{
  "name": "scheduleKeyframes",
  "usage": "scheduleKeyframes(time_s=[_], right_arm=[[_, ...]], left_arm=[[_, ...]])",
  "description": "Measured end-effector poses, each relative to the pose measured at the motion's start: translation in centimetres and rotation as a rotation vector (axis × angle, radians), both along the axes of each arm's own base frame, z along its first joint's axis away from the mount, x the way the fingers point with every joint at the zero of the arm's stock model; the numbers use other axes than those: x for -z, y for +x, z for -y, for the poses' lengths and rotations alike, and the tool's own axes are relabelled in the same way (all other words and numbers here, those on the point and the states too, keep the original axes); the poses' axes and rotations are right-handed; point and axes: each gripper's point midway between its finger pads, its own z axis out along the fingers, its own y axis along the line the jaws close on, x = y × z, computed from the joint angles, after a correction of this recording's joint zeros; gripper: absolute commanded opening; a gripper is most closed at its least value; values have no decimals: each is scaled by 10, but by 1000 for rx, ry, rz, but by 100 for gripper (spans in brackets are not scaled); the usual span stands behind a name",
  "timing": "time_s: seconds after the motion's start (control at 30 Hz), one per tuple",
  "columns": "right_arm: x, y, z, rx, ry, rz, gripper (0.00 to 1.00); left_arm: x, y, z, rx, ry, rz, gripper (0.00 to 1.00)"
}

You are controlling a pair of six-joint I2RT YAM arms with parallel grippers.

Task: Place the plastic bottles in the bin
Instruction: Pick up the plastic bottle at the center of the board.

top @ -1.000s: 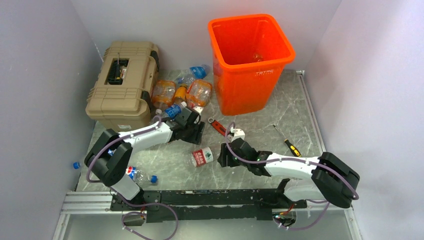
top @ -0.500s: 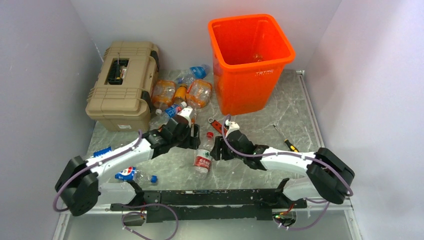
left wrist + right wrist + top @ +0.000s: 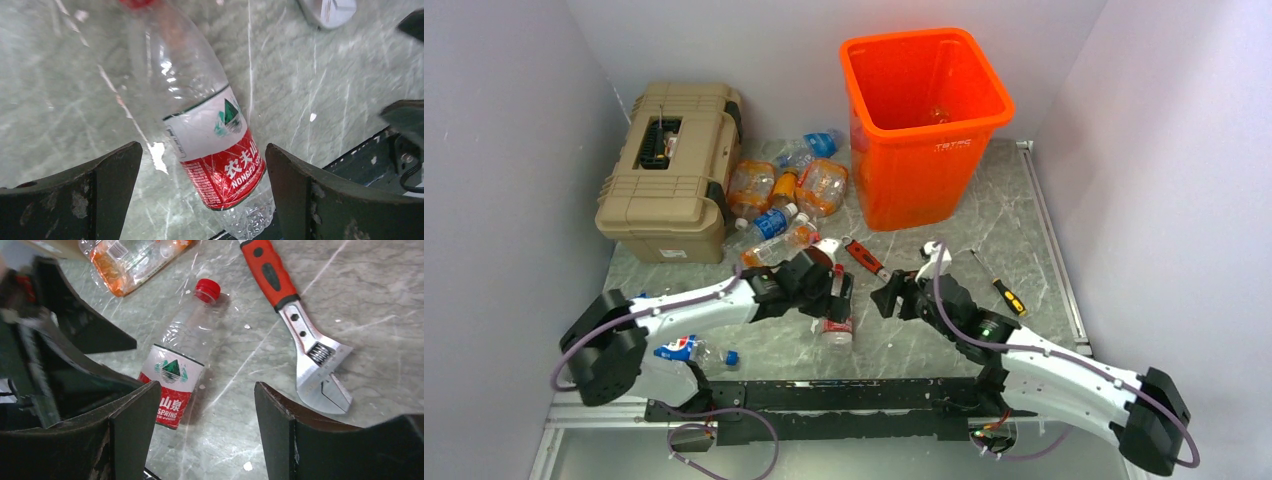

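Left wrist: left pincer (image 3: 202, 152) straddles bottle (image 3: 220, 165)

Overhead view, two close wrist views, sharing one bottle (image 3: 836, 323)

Soft, even light falls from above and casts only faint shadows on the grey tabletop (image 3: 1024, 200). The orange bin (image 3: 914, 190) glows vividly. In the left wrist view, the clear bottle (image 3: 215, 150) blurs towards its cap and glints white. The right wrist view stays sharp, with the wrench (image 3: 310, 355) head gleaming.
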Motion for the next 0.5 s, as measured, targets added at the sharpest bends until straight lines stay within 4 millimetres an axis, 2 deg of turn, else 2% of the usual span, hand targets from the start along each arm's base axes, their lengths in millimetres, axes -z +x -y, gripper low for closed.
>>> scheduleKeyframes(time_s=[0.13, 0.33, 0.5], right_arm=[[-3, -4, 17, 39, 14, 29, 73], [0, -4, 24, 64, 7, 32, 73], [8, -5, 25, 63, -20, 12, 73]], left_arm=[[22, -15, 14, 36, 62, -61, 100], [45, -17, 22, 10, 141, -114, 98], [57, -20, 21, -14, 190, -122, 83]])
